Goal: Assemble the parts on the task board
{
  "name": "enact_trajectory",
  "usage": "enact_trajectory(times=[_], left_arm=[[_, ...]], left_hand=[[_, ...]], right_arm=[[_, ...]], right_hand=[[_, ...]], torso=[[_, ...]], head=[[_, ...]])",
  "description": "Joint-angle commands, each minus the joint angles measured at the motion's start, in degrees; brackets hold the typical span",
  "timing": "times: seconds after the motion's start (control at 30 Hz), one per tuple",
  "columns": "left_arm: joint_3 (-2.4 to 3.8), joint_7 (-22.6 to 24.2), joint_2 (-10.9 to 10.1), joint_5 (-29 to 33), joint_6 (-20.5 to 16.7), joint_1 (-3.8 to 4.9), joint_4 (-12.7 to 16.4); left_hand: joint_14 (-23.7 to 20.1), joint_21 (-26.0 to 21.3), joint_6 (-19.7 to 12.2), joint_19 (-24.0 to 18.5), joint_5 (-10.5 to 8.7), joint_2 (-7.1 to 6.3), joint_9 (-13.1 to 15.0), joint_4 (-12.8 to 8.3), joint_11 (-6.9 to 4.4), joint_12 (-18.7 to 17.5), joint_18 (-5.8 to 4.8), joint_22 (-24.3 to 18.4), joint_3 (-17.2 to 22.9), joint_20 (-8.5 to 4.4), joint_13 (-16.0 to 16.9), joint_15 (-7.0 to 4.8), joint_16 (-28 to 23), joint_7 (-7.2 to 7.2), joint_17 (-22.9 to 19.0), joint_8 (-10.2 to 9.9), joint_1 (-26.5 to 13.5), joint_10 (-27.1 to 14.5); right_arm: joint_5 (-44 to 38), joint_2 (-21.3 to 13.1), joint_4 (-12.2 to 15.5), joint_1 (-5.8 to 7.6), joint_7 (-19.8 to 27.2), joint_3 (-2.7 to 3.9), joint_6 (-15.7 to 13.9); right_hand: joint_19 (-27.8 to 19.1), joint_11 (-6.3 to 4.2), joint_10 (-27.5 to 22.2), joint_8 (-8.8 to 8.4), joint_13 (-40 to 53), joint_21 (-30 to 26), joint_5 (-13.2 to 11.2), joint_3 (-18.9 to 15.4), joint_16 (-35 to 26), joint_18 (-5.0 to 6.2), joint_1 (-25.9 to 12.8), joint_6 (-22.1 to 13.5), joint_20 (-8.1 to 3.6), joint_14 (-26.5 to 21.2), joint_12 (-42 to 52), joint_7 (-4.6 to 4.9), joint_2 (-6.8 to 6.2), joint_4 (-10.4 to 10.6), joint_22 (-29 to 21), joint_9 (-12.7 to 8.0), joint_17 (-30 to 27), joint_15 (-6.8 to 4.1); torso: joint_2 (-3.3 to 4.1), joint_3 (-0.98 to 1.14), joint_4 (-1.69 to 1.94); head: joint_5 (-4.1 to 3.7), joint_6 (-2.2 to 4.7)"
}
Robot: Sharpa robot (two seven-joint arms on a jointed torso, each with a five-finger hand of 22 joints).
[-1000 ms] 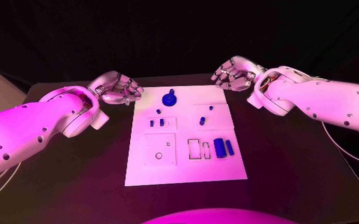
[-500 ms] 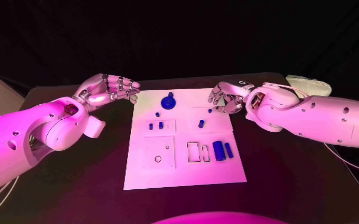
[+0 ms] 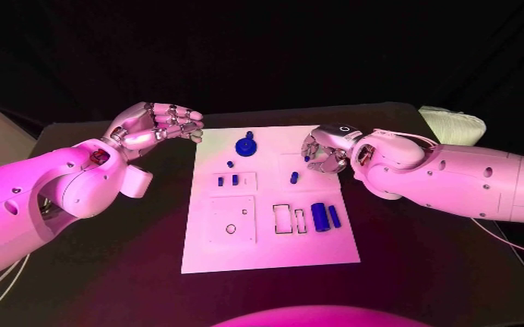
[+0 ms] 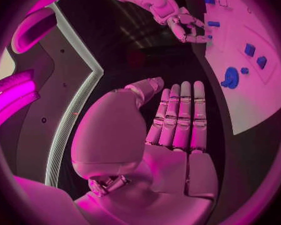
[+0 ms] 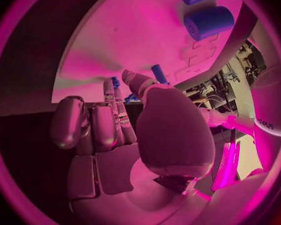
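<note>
White task board (image 3: 273, 247) at centre of the head view, lying flat on the black table (image 3: 425, 251); small blue parts stand or lie on it: a round knobbed disc (image 3: 247, 145) near its upper edge, a short peg (image 3: 294, 178) right of centre, two small blocks (image 3: 227, 180) left of centre, a thick cylinder (image 3: 319, 216) with a thin bar (image 3: 334, 216) just beside it at lower right; empty outlined slots (image 3: 289, 219) sit left of the cylinder. The parts look light, rigid and smooth, probably prone to roll or slip; each is best pinched across its sides by the fingertips, the disc by its raised knob. Right hand (image 3: 325, 151) hovers over the board's upper right edge, near the peg, fingers curled but apart, holding nothing. Left hand (image 3: 158, 125), upper left, is off the board, fingers nearly straight, empty.
</note>
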Motion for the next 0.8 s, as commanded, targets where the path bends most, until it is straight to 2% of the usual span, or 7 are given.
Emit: enact_trajectory(times=[0.03, 0.27, 0.4, 0.57, 0.8], left_arm=[[0.04, 1.8, -0.1, 1.7, 1.3, -0.04, 0.2], [0.04, 1.7, -0.2, 1.9, 1.2, -0.06, 0.0], [0.03, 1.6, -0.1, 1.9, 1.2, -0.07, -0.1], [0.03, 1.5, -0.2, 2.0, 0.6, -0.09, -0.1], [0.02, 1.2, -0.1, 2.0, -0.5, -0.13, -0.1]], left_hand=[[0.4, -0.3, -0.3, 0.3, 0.05, 0.10, -0.1, -0.5, -0.07, -0.3, 0.54, -0.1, 0.0, 0.35, 0.0, 0.25, -0.4, 0.33, 0.0, 0.2, 0.5, 0.4], [0.5, -0.3, -0.2, 0.4, 0.04, 0.23, -0.1, -0.5, -0.04, -0.4, 0.56, -0.2, 0.0, 0.34, 0.0, 0.24, -0.6, 0.40, 0.0, 0.3, 0.6, 0.5], [0.6, -0.3, -0.2, 0.4, 0.03, 0.30, -0.1, -0.5, -0.02, -0.4, 0.56, -0.2, 0.0, 0.34, 0.0, 0.24, -0.6, 0.44, 0.1, 0.3, 0.6, 0.5], [0.7, -0.3, -0.1, 0.5, 0.03, 0.43, -0.1, -0.5, 0.03, -0.4, 0.57, -0.2, 0.0, 0.33, 0.0, 0.24, -0.7, 0.56, 0.1, 0.3, 0.6, 0.5], [1.8, -0.3, -0.4, 1.1, 0.00, 0.58, -0.3, -0.7, 0.29, -0.8, 0.60, -0.1, -0.3, 0.21, -0.1, 0.19, -1.1, 0.81, 0.4, 0.1, 0.8, -0.3]], right_arm=[[-3.6, 0.5, 0.0, -0.44, -2.9, -0.10, -2.0], [-4.4, 1.3, -0.2, -0.74, -4.3, -0.09, -3.3], [-4.8, 1.7, -0.5, -0.84, -5.1, -0.09, -3.3], [-5.2, 2.0, -0.9, -0.92, -5.6, -0.09, -2.3], [-5.5, 2.4, -0.9, -1.14, -6.5, -0.08, -1.0]], right_hand=[[0.4, 0.28, -0.2, -0.33, 0.0, 0.4, 0.7, 0.5, 0.4, -1.03, 0.9, 0.1, 0.13, 2.9, 0.1, 0.43, 0.37, 0.1, 0.4, 0.2, 0.1, 0.35], [0.4, 0.23, 0.2, -0.20, -0.1, 0.6, 1.4, 1.5, 0.8, -1.01, 1.5, 0.5, 0.17, 2.7, 0.1, 0.41, 0.87, 0.3, 0.6, 0.4, 0.0, 0.35], [0.3, 0.18, 0.4, -0.11, -0.1, 0.7, 0.9, 2.4, 1.1, -1.00, 1.9, 0.8, 0.18, 2.6, 0.1, 0.35, 1.15, 0.3, 0.8, 0.6, -0.2, 0.32], [0.2, 0.01, 1.0, 0.17, -0.1, 0.9, 0.8, 3.3, 1.3, -1.00, 2.3, 1.3, 0.14, 2.5, 0.3, 0.20, 1.46, 0.3, 1.0, 0.9, -0.3, 0.21], [1.2, -0.56, 3.0, 1.25, 0.2, 4.3, 0.3, 6.2, 2.6, -1.68, 4.0, 2.7, -0.32, 2.5, 0.5, -0.24, 3.51, -1.0, 4.7, 2.0, 0.1, -0.33]], torso=[[-0.04, 0.01, 0.01], [0.00, 0.06, -0.04], [-0.10, 0.03, 0.01], [-0.03, 0.03, 0.02], [-0.03, 0.06, 0.01]], head=[[0.04, -0.14], [0.11, -0.64], [0.12, -0.90], [0.10, -0.72], [0.30, -0.95]])
